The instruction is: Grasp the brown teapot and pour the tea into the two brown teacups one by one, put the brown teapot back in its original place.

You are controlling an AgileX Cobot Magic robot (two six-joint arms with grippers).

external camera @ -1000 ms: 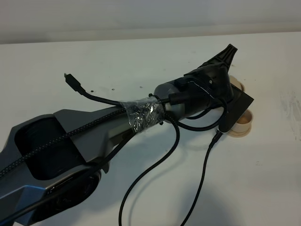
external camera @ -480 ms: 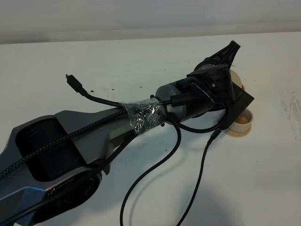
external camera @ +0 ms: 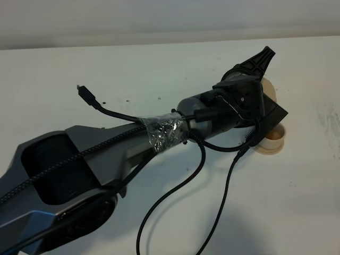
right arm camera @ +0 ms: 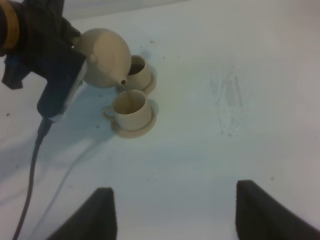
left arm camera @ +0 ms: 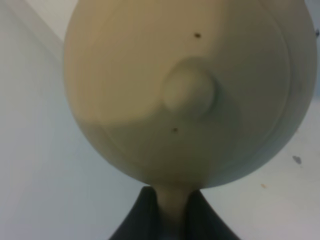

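My left gripper (external camera: 256, 87) reaches across to the right side of the table and is shut on the loop handle of the brown teapot (right arm camera: 105, 56). The teapot is tilted, and a thin stream of tea runs from its spout into the nearer teacup (right arm camera: 131, 107). The second teacup (right arm camera: 137, 70) stands just behind it, and each cup is on its small saucer. The left wrist view is filled by the teapot's lid (left arm camera: 189, 92), with the handle between the fingers (left arm camera: 145, 215). From above, only a sliver of the teapot (external camera: 270, 87) and one cup (external camera: 274, 137) show. My right gripper (right arm camera: 175, 215) is open and empty. The teapot's large saucer is out of view.
The left arm (external camera: 106, 154) and its loose black cables (external camera: 186, 186) lie across the middle of the white table (external camera: 64, 74). The table's far edge meets a grey wall. Faint scuff marks (right arm camera: 227, 95) lie to the right of the cups.
My left gripper has shifted slightly up and to the right with the teapot in it, and its wrist has turned a little. The cups have not moved.
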